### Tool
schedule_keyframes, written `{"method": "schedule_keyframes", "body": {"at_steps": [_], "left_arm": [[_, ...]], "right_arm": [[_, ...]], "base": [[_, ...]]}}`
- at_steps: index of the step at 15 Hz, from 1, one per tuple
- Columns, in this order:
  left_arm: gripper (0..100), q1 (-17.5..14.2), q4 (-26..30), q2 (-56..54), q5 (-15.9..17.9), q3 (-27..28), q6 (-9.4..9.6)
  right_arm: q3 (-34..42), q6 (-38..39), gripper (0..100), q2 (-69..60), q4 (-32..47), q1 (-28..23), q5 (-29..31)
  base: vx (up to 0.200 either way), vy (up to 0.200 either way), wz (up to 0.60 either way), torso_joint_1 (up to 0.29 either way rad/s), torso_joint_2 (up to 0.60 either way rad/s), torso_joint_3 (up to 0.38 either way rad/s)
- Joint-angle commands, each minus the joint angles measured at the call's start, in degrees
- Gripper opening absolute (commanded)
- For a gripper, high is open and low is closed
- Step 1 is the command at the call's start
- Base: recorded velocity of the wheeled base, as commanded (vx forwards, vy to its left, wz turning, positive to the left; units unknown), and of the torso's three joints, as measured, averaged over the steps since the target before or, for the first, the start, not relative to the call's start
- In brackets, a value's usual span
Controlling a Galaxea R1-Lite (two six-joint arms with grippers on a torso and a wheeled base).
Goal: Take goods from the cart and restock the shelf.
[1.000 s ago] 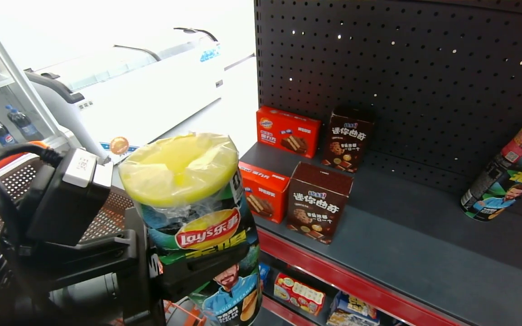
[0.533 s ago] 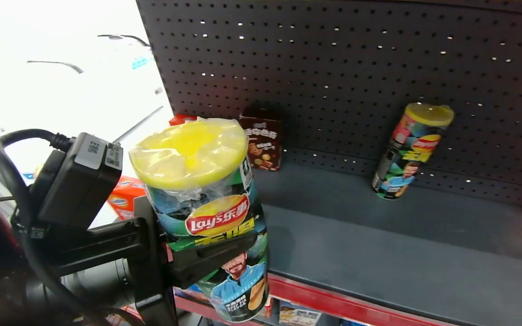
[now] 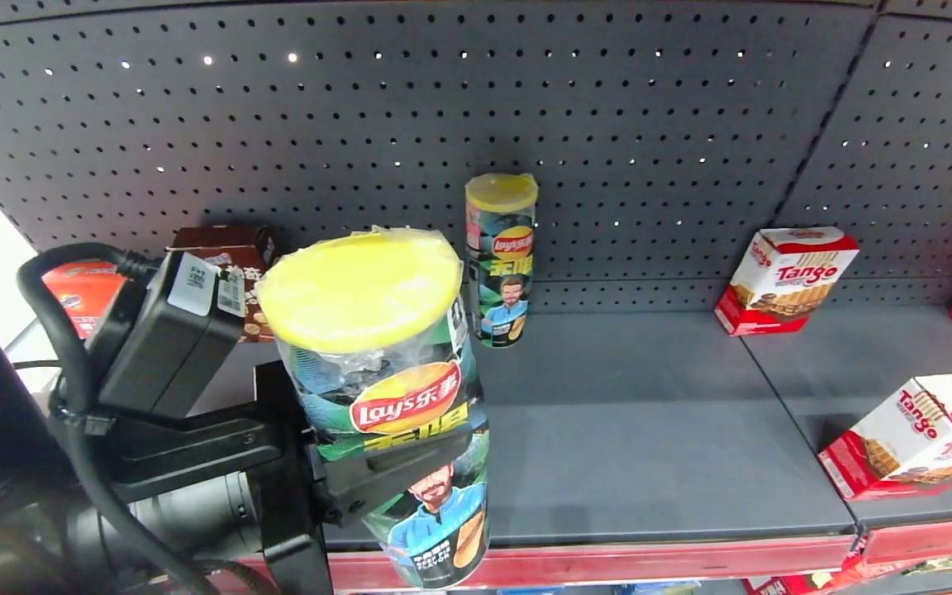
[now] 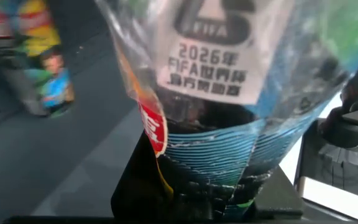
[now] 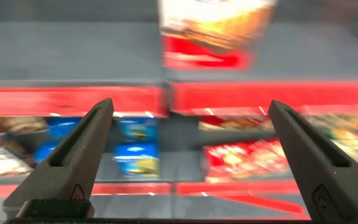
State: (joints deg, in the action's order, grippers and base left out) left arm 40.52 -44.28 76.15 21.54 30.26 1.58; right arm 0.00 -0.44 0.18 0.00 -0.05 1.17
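My left gripper (image 3: 360, 479) is shut on a tall chips can (image 3: 389, 397) with a yellow lid, wrapped in clear plastic, held upright in front of the grey shelf (image 3: 633, 430). The left wrist view has the same can (image 4: 229, 112) close up between the fingers. A second identical chips can (image 3: 501, 258) stands at the back of the shelf against the pegboard; it also appears in the left wrist view as the far can (image 4: 33, 56). My right gripper (image 5: 194, 162) is open, facing the red shelf edge (image 5: 166, 99) with nothing between its fingers.
Brown and orange biscuit boxes (image 3: 224, 256) sit at the shelf's left. Red-and-white wafer boxes (image 3: 786, 277) stand to the right, one (image 3: 922, 434) near the front edge. Lower shelves hold packaged goods (image 5: 135, 149). Open shelf surface lies between the cans and the wafer boxes.
The head view has swung right along the shelf, so the far can now sits centre and wafer boxes have come into sight. The can stays gripped in my left gripper.
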Motion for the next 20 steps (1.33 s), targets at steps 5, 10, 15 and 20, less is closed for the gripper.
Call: {"method": "schedule_keyframes", "body": {"at_steps": [5, 10, 15, 20], "left_arm": [[0, -0.4, -0.1, -0.3, 0.0, 0.0, 0.00], [0, -0.6, -0.1, 0.0, -0.4, -0.2, 0.00], [0, -4.8, -0.1, 1.0, -1.1, 1.6, 0.09], [0, -7.1, 0.0, 2.9, -0.6, 4.3, 0.00]], "right_arm": [[0.0, -0.1, 100, 0.1, 0.0, 0.0, 0.0], [0.0, -0.2, 100, 0.1, 0.0, 0.0, -0.1], [-6.5, -1.0, 100, 3.3, -0.2, 1.2, -2.6], [-27.1, 0.4, 100, 31.8, 0.9, 7.9, -10.8]], "base": [[0.000, 0.000, 0.00, 0.000, 0.00, 0.000], [0.000, 0.000, 0.00, 0.000, 0.00, 0.000], [0.000, 0.000, 0.00, 0.000, 0.00, 0.000], [0.000, 0.000, 0.00, 0.000, 0.00, 0.000]]}}
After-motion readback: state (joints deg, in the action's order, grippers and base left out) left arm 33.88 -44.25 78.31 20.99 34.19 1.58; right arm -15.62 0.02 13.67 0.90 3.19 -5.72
